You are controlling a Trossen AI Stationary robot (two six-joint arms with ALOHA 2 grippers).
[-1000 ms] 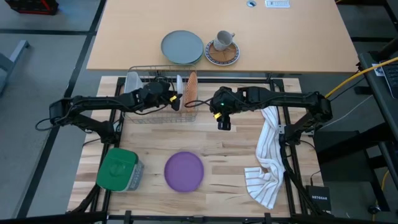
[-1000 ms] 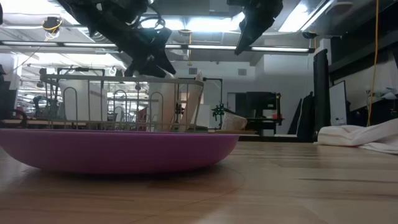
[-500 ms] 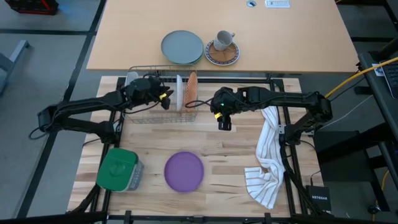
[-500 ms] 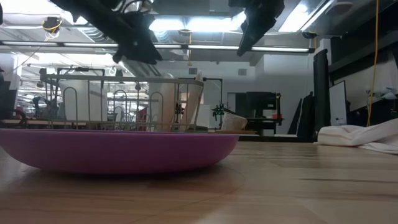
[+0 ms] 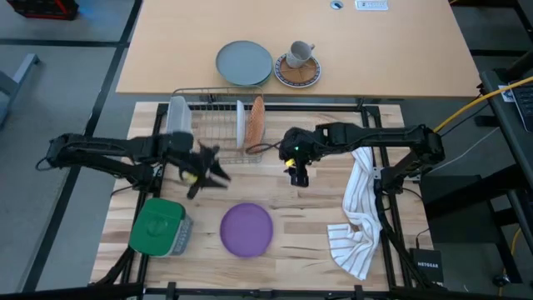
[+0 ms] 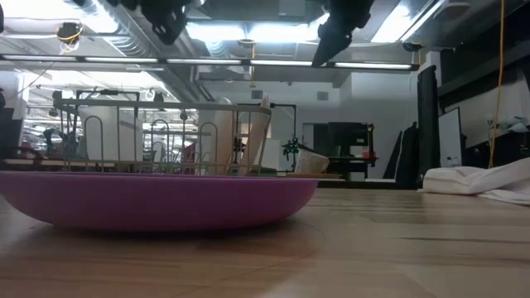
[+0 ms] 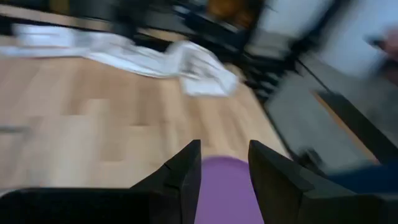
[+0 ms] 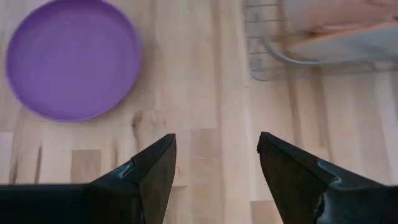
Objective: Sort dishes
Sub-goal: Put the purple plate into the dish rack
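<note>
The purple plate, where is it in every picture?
High view: purple plate at bottom centre.
Low view: close up at left.
Left wrist view: bottom centre, behind the jaws.
Right wrist view: upper left.
Shared landmark: the wire rack, seen in the high, low and right wrist views.

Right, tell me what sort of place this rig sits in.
Probably a robotics lab in an open office: exposed ceiling ducts, a loose yellow cable, and a staged wire dish rack on a bench.

Two plates (image 5: pixel 248 122) upright in rack (image 5: pixel 218 125); third plate (image 5: pixel 246 229) flat, table (image 5: pixel 291 208) front.
</note>
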